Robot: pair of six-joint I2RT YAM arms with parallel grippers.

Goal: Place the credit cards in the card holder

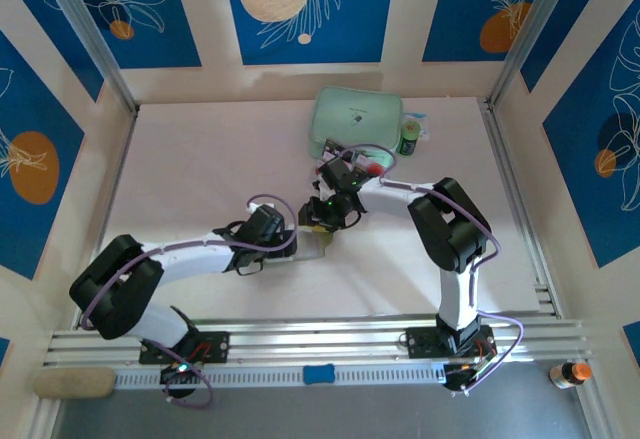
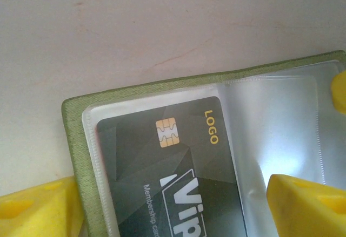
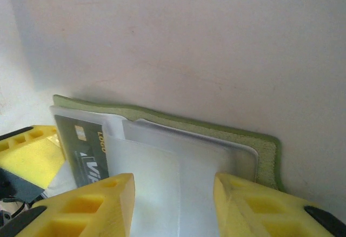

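- Your card holder point(image 2: 74, 150) lies open on the table point(image 2: 135, 26), an olive rim around clear pockets.
- A dark card point(image 2: 162, 161) sits in the corner pocket. You can read "LOGO" in yellow, then "VIP" and "Membership" in white, beside a gold chip.
- Your left gripper point(image 2: 170, 185) stands wide apart, one finger at the holder's edge.
- Your right gripper point(image 3: 173, 183) is parted over a clear pocket, gripping nothing.

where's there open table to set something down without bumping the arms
Widest bare patch: the table's far left, bordered by left wall, back wall and mint-green zip case. A narrower strip runs along the front rail between the arm bases. Crowded: the middle, where the left end effector and right end effector meet over the card holder.
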